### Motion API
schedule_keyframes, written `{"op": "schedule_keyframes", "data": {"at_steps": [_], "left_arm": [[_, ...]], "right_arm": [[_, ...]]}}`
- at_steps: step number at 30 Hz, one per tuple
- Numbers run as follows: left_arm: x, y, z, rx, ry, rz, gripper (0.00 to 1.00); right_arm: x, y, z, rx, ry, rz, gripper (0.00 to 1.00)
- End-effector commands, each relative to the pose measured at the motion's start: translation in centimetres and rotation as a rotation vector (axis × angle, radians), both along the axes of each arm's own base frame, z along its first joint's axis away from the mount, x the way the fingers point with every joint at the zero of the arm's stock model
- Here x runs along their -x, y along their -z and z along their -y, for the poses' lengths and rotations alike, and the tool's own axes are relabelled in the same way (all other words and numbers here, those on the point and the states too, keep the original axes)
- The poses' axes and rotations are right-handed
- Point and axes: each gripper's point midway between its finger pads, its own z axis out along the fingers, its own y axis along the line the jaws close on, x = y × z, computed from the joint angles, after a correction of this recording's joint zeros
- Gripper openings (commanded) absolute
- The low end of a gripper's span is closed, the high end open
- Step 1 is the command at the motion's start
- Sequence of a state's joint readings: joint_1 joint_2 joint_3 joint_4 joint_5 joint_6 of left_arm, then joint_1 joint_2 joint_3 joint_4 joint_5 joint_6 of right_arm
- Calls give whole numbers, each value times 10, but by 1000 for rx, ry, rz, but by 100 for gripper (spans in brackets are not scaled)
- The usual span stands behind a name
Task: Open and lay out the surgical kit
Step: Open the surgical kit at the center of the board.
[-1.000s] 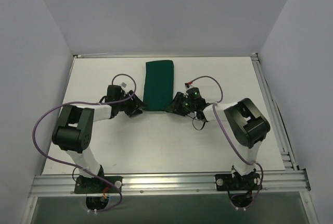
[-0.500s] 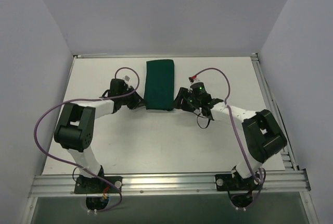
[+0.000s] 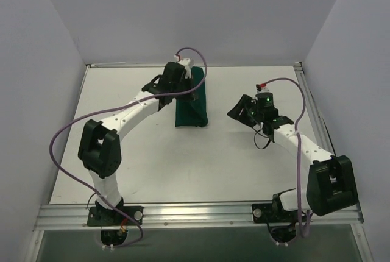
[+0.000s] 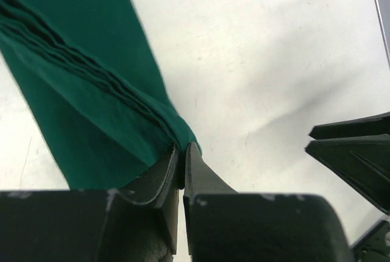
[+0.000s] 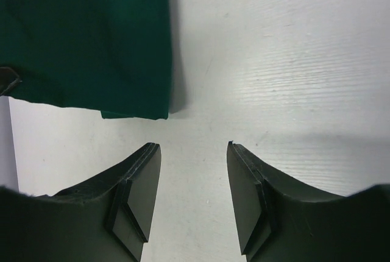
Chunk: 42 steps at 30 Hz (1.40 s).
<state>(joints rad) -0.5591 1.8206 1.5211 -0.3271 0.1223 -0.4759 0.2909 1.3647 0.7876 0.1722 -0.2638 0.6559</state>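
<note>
White tabletop [image 3: 201,164] carries the dark green folded cloth surgical kit [image 3: 192,113] at its far middle. Left gripper [image 4: 181,152] is pinched tight on the cloth's layered edge, probably to peel a flap open. Right gripper [image 5: 193,147], jaws apart, hovers to the right of the bundle, touching nothing, seemingly ready for another fold.

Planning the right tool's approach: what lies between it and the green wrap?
Nothing: only bare white table separates the open right tool from the green wrap, as the right wrist view shows.
</note>
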Motion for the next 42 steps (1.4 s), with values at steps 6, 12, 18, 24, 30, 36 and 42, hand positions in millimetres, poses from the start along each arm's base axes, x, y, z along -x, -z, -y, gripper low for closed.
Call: {"op": "schedule_keyframes", "data": {"at_steps": [6,12,18,24,30,36,42], "left_arm": [[-2,10,81,-217,274,103,2],[9,49,141,-301,446,109,2],[23,74,181,-323,550,102,7],[18,68,193,-304,531,135,57],[2,-8,155,-276,314,224,86],[5,-27,47,-229,30,10,89],[15,-5,-31,-150,-103,-88,81]], "right_arm": [[15,-42,72,-13,203,55,47],[32,-48,120,9,317,58,47],[48,-30,128,-9,331,29,47],[52,-18,135,20,340,10,47],[44,-10,132,23,295,6,47],[34,-2,119,11,187,-24,47],[5,-11,83,-48,26,77,33]]}}
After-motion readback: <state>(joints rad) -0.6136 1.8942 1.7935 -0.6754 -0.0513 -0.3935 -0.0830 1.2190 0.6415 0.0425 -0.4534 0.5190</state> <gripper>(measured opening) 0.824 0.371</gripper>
